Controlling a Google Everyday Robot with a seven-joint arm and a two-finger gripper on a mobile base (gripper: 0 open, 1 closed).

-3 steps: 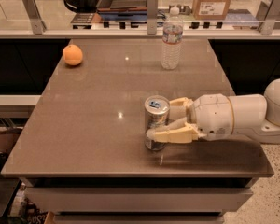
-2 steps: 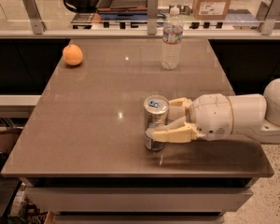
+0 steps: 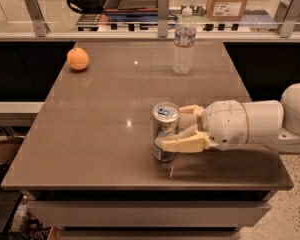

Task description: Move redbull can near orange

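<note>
The redbull can (image 3: 165, 115), silver and blue with a silver top, stands upright on the brown table (image 3: 105, 109) near its front edge, right of the middle. My gripper (image 3: 170, 127) reaches in from the right and is shut on the can: one cream finger (image 3: 182, 144) lies across its front and the other (image 3: 191, 111) sits behind it. The orange (image 3: 78, 59) lies at the table's far left corner, well apart from the can.
A clear plastic water bottle (image 3: 184, 43) stands at the far side of the table, right of the middle. Behind the table runs a glass barrier with metal posts (image 3: 163, 14). A cardboard box (image 3: 229, 1) and a tray sit beyond it. My white arm (image 3: 260, 124) overhangs the right edge.
</note>
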